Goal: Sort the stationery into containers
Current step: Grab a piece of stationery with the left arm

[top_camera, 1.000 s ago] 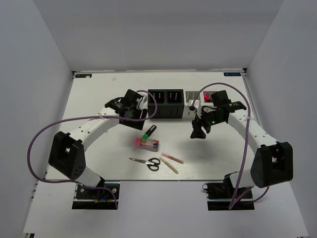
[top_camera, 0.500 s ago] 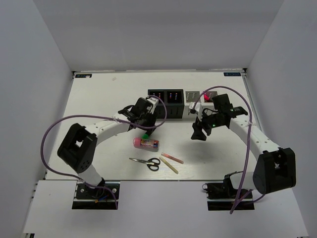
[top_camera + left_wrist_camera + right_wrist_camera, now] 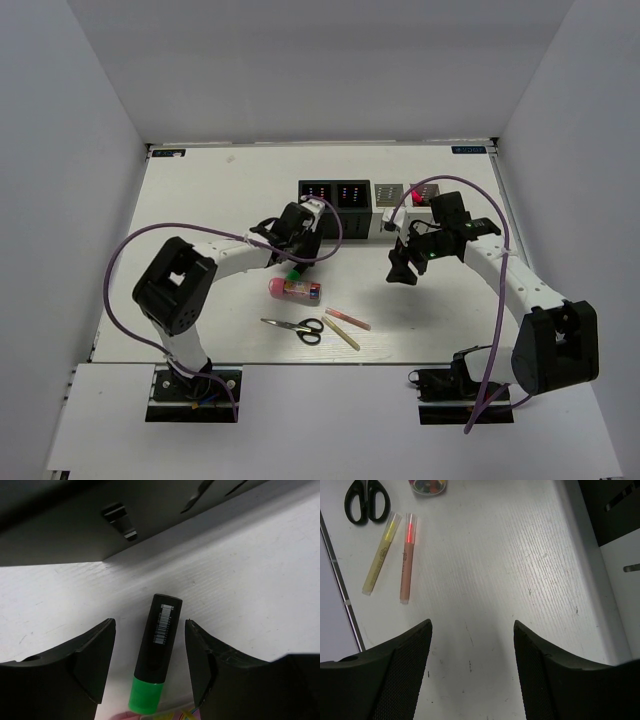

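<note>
The black marker with a green cap (image 3: 156,647) lies on the table between the open fingers of my left gripper (image 3: 150,665). The fingers are beside it and not touching. In the top view the left gripper (image 3: 298,262) is just in front of the black bins (image 3: 335,195), with the green cap (image 3: 294,272) showing. The pink tube (image 3: 296,290) lies just near of it. Scissors (image 3: 298,327), a pink stick (image 3: 348,319) and a tan stick (image 3: 341,333) lie nearer the front. My right gripper (image 3: 400,272) is open and empty over bare table (image 3: 472,670).
Two light grey bins (image 3: 389,193) stand right of the black ones, the far right one partly hidden by my right arm, with something pink in it. The right wrist view shows the scissors (image 3: 367,500) and both sticks (image 3: 407,557) ahead of the gripper.
My left gripper has swung right and down from beside the black bins, and its open fingers now straddle the green-capped marker. My right gripper has shifted slightly, still open.
</note>
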`<state>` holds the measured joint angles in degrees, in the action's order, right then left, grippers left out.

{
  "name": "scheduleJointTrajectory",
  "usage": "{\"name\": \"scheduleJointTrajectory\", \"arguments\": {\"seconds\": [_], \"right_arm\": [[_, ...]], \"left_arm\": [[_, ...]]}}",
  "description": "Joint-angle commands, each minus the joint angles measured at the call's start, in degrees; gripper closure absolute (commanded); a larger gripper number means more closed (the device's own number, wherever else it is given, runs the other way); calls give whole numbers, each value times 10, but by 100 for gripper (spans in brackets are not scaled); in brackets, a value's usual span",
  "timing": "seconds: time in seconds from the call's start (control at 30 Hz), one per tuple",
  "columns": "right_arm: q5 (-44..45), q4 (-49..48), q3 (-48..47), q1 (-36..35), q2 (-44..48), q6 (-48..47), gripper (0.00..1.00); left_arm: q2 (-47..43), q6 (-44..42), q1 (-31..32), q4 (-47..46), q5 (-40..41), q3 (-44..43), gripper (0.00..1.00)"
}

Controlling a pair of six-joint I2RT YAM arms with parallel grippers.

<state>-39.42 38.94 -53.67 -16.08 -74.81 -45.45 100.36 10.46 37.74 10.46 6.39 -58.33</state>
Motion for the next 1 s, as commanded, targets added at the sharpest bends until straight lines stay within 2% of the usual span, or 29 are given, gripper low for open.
{"name": "scheduleJointTrajectory", "arguments": {"seconds": [0.0, 0.43, 0.57, 0.6, 0.67, 0.7, 0.77, 0.83, 0.9, 0.97], "right_arm": [[0, -13, 4, 3, 7, -1, 31], [6, -12, 0, 5, 4, 3, 31], [7, -12, 0, 6, 8, 3, 31], [7, -12, 1, 5, 8, 3, 31], [6, -11, 0, 7, 12, 3, 31], [4, -11, 1, 7, 14, 4, 31], [2, -11, 1, 7, 18, 4, 31], [3, -11, 1, 7, 18, 5, 24], [4, -10, 2, 8, 23, 8, 10], [4, -9, 1, 7, 26, 7, 10]], "left_arm": [[-3, -1, 4, -25, -21, 8, 32], [15, -13, 17, -27, -3, 37, 40], [15, -21, 24, -24, 12, 43, 55], [12, -23, 26, -19, 16, 44, 65], [13, -25, 30, -14, 26, 43, 75], [10, -27, 31, -12, 34, 45, 84], [5, -34, 34, -8, 43, 43, 88], [-7, -40, 34, 3, 63, 30, 89], [-18, -52, 33, 10, 80, 20, 91], [-34, -54, 24, 22, 86, -5, 93]]}}
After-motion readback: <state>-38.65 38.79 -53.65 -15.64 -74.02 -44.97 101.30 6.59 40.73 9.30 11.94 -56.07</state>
